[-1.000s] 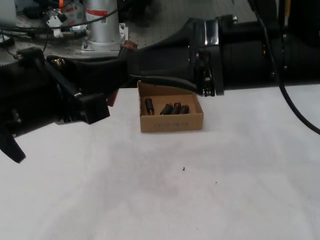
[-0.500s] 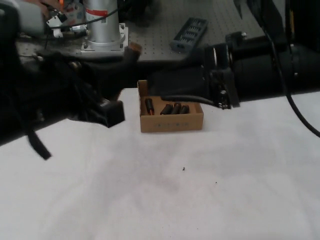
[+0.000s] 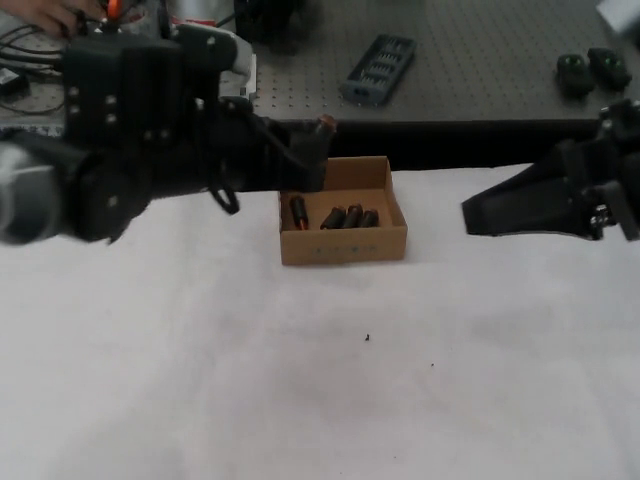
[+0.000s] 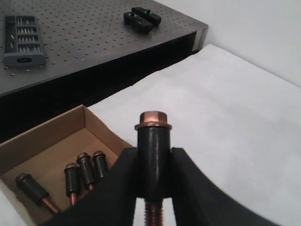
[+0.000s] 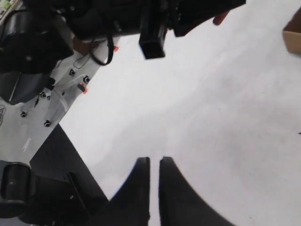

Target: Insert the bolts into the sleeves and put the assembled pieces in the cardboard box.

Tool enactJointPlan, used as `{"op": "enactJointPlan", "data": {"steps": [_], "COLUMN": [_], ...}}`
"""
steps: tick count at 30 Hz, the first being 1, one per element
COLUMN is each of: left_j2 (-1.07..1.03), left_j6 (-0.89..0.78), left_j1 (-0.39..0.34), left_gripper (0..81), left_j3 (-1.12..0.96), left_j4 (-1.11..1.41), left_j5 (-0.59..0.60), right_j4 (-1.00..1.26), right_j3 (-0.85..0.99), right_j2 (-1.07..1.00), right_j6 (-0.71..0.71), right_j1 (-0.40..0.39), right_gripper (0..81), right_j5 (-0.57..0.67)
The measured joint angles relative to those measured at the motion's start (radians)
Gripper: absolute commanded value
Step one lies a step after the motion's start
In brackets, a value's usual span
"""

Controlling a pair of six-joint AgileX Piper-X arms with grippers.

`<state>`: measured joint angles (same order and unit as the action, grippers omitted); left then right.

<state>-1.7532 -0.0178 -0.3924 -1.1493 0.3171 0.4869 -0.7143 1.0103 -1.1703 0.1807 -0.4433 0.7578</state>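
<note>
L gripper [image 4: 154, 162] clamps sleeved bolt [image 4: 153, 136] near cardboard box [image 4: 44, 136]; R gripper [image 5: 154, 165] nearly closed, empty.

The open cardboard box [image 3: 343, 246] has four assembled pieces lying flat inside: one [image 3: 298, 211] on its own near a side wall, and three [image 3: 352, 216] bunched up side by side. A fifth black sleeve [image 4: 153, 148] with a copper bolt [image 4: 153, 120] poking through both ends stands upright, pinched in the left gripper [image 4: 154, 162] near the box.

I get bright, diffuse light that washes out the white desk [image 3: 400, 400], soft shade inside the cardboard box [image 3: 345, 245], a dull glint on the bolt [image 4: 153, 117].
</note>
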Motion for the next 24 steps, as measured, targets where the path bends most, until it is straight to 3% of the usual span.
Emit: {"op": "enactJointPlan", "data": {"steps": [5,22,24], "left_j2": [-0.183,-0.619,-0.651], "left_j6": [0.0,0.008,0.011], "left_j1": [0.013,0.014,0.014], "left_gripper": [0.6,0.2,4.7], "left_j3": [-0.175,-0.633,-0.663], "left_j4": [-0.016,-0.271,-0.285], "left_j5": [0.019,-0.027,-0.032], "right_j4": [-0.017,-0.019,-0.019], "right_j3": [0.0,0.0,0.0], "right_j2": [0.002,0.002,0.002], "right_j6": [-0.01,-0.039,-0.049], "right_j1": [0.056,0.058,0.058], "right_gripper": [2.9,2.9,2.9], "right_j5": [0.002,0.002,0.002]}}
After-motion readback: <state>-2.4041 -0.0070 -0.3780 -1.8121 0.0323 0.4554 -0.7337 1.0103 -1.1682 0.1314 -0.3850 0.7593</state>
